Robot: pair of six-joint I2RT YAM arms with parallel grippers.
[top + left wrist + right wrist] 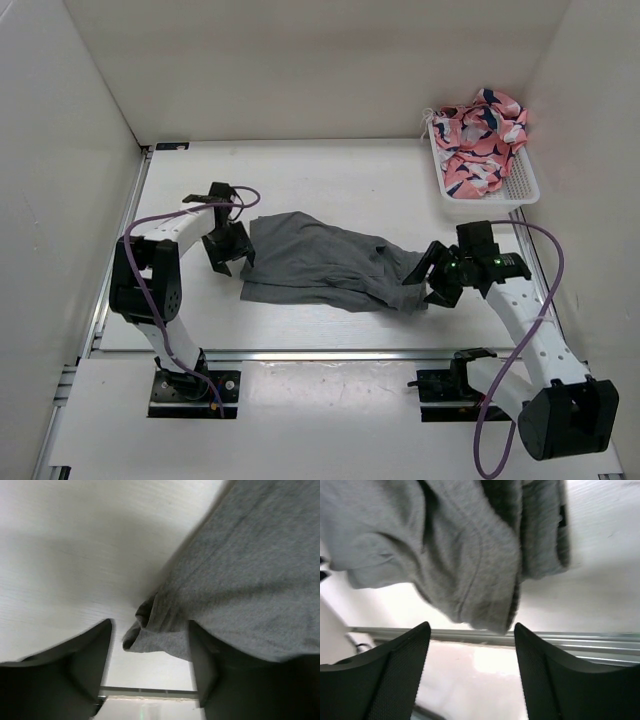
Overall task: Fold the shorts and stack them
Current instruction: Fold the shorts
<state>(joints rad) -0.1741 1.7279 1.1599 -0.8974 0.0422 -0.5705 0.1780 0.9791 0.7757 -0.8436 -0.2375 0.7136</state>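
The shorts [320,262] lay rumpled on the counter [330,180]; left gripper [231,261] at 9 o'clock, right gripper [422,288] at 3, both spread, empty. A basket [526,190] of pink cloth [482,135] sat at 1 o'clock.

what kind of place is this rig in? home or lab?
Most likely a lab test cell: plain white walls box in a white table, two arms sit bolted at its near edge, and grey shorts and a basket of patterned cloth are the props.

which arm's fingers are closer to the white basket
Right. Right fingers sit short of the basket, at the shorts' right end; left fingers are at the shorts' left edge.
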